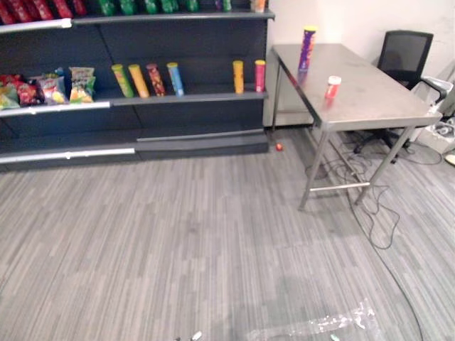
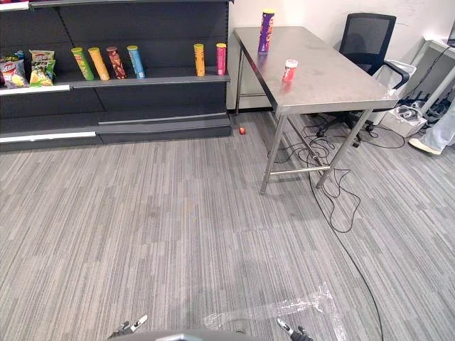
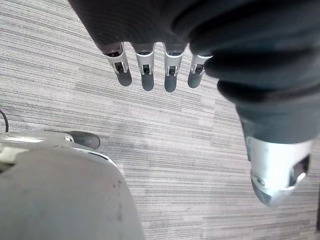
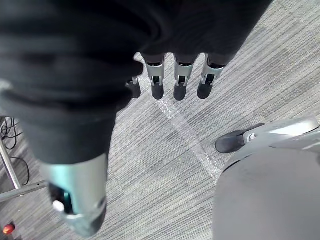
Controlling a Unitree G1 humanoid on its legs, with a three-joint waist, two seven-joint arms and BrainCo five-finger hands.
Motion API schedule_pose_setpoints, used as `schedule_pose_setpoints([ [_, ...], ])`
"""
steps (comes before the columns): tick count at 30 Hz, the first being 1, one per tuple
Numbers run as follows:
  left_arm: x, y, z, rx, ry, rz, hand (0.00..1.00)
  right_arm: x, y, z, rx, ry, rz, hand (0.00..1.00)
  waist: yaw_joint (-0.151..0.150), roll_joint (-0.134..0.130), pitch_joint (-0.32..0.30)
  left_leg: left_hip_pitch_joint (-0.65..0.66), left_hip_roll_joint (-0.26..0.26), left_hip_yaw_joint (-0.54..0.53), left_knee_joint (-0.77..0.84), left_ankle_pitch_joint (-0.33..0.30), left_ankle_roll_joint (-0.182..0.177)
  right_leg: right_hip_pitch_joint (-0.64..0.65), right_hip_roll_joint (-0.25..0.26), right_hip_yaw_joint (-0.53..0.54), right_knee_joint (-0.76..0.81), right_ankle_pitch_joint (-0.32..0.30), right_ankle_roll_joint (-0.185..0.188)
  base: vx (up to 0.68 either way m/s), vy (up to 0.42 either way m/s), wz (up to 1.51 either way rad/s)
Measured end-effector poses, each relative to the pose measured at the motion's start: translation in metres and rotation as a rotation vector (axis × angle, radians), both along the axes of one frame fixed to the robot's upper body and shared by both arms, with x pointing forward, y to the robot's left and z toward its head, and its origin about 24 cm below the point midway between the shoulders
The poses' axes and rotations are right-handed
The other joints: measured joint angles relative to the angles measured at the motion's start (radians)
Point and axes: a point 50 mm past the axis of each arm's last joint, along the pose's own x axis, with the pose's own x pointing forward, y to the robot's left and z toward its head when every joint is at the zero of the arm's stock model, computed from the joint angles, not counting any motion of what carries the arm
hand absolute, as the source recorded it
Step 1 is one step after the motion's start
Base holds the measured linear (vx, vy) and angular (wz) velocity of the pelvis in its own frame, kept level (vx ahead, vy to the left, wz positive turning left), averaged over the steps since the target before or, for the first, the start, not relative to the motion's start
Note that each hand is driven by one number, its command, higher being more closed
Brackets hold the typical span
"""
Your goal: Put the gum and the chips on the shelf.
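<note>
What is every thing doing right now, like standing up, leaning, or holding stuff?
Chips can: standing upright on the table.
Gum bottle: upright on the table, lid on.
Left hand: open, holding nothing.
Right hand: open, holding nothing.
Four shelf cans: leaning.
Chair: empty.

The left hand [image 3: 146, 70] hangs with its dark ribbed cover [image 3: 240, 60] across the top and right of the left wrist view, its fingers [image 3: 170, 75] in a straight, uncurled row at upper centre and the thumb [image 3: 277, 170] apart at lower right. The right hand [image 4: 181, 80] mirrors it in the right wrist view: cover at top and left, fingers straight at upper centre, thumb at lower left. In the right eye view, both hands' fingertips peek in at the bottom edge.
</note>
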Motion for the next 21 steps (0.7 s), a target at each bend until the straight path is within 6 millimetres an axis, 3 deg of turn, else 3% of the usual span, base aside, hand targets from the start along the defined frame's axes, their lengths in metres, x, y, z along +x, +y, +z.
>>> schedule_pose_setpoints([
  [16, 0.001, -0.005, 0.000, -0.007, -0.030, 0.028, 0.00, 0.001, 0.000, 0.000, 0.005, -0.010, 0.004, 0.00, 0.000, 0.007, 0.005, 0.001, 0.003, 0.007, -0.006, 0.000, 0.001, 0.001, 0.003, 0.000, 0.000, 0.000, 0.000, -0.02, -0.010, 0.00],
  [21, 0.002, -0.005, 0.001, -0.004, -0.041, 0.019, 0.00, 0.010, -0.005, 0.004, -0.057, -0.046, 0.018, 0.00, 0.002, 0.008, 0.012, 0.013, 0.003, 0.029, -0.014, 0.000, 0.001, 0.001, 0.005, 0.018, 0.000, 0.000, 0.000, -0.01, -0.010, -0.10],
])
